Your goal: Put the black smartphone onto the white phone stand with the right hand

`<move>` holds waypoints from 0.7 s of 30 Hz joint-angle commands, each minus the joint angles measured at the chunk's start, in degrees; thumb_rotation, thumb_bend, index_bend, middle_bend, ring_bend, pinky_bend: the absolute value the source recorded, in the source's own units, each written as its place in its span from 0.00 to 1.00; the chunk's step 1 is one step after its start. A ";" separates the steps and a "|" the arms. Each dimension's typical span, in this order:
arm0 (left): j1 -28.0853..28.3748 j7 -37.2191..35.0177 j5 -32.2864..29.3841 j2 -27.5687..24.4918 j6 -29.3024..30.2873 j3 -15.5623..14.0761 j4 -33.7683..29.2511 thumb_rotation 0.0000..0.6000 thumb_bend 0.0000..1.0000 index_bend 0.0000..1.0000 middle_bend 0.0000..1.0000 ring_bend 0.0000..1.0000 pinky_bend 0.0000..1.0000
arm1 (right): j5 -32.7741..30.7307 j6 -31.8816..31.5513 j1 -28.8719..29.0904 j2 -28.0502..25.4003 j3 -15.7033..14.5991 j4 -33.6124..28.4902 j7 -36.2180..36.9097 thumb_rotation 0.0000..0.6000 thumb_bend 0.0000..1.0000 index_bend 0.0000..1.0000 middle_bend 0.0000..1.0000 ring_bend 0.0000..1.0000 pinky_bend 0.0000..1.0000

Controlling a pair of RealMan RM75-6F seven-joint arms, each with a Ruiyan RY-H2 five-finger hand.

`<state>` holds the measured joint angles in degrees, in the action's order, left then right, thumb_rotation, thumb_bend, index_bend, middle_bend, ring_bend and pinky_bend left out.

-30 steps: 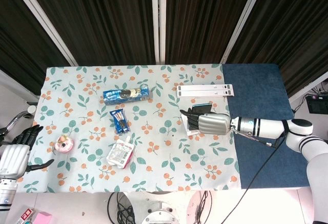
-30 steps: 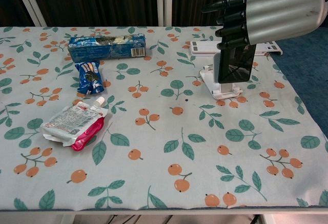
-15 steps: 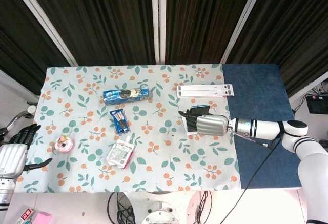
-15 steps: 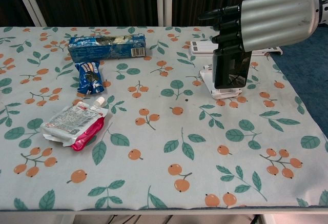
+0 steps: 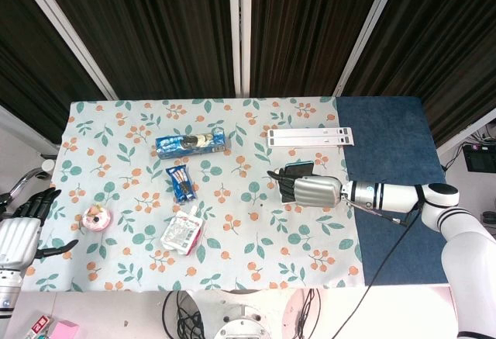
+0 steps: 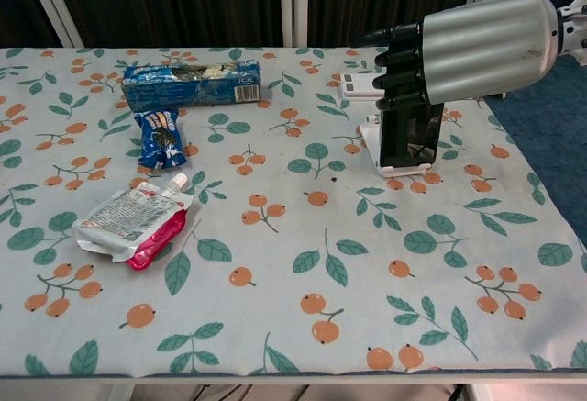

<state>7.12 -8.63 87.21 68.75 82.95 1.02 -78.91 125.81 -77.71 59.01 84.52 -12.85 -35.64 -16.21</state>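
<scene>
Two robot hands in view. Left robot hand point(image 5: 22, 234) sits at the far left edge of the table point(image 5: 403, 133), fingers spread, holding nothing, well apart from all items.

Well left of the right robot hand: a small pink round item point(image 5: 97, 217); a white-and-pink spouted pouch point(image 6: 133, 224), print too small to read; a small blue snack packet point(image 6: 160, 138); a long blue biscuit box point(image 6: 193, 83), with writing on its side that I cannot resolve. No brand legible on any of them.

Right robot hand point(image 6: 468, 48) holds the black smartphone point(image 6: 408, 135) upright, fingers wrapped over its upper part. Phone's lower edge is down at the white phone stand point(image 6: 396, 151), directly below the robot hand; whether it is fully seated in the cradle lip I cannot tell. No logo or text visible on the phone.

Handling judgement: phone is rigid, flat, moderately light, with smooth glossy faces, so likely slippery under hard fingertips and prone to scratching or cracking if dropped. Best taken by the long side edges, upper half, leaving the bottom edge free to enter the stand. Stand looks light and could shift if pushed sideways.

Beyond the right robot hand: a flat white strip-shaped object point(image 5: 309, 136), markings unreadable.
</scene>
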 commanded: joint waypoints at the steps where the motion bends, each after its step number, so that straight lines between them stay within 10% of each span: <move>1: -0.03 -0.06 -0.03 -0.06 0.04 0.03 0.03 0.74 0.00 0.10 0.08 0.10 0.23 | -0.23 0.15 0.06 0.02 -0.24 -0.06 0.07 1.00 0.24 0.50 0.37 0.35 0.00; 10: -0.07 0.11 0.09 -0.47 0.20 0.03 -0.33 0.75 0.00 0.10 0.08 0.10 0.23 | -2.70 3.61 0.02 -0.53 -0.04 -2.21 -2.01 1.00 0.20 0.00 0.01 0.00 0.00; 21: -0.01 0.77 0.22 -0.76 -0.10 -0.18 -0.96 0.75 0.00 0.10 0.08 0.10 0.23 | -5.05 4.36 -0.40 -4.51 1.14 -9.13 -5.90 1.00 0.09 0.00 0.00 0.00 0.00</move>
<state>7.12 -7.88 87.40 68.01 82.83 0.83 -79.84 121.34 -72.72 58.96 80.98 -12.19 -43.52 -21.38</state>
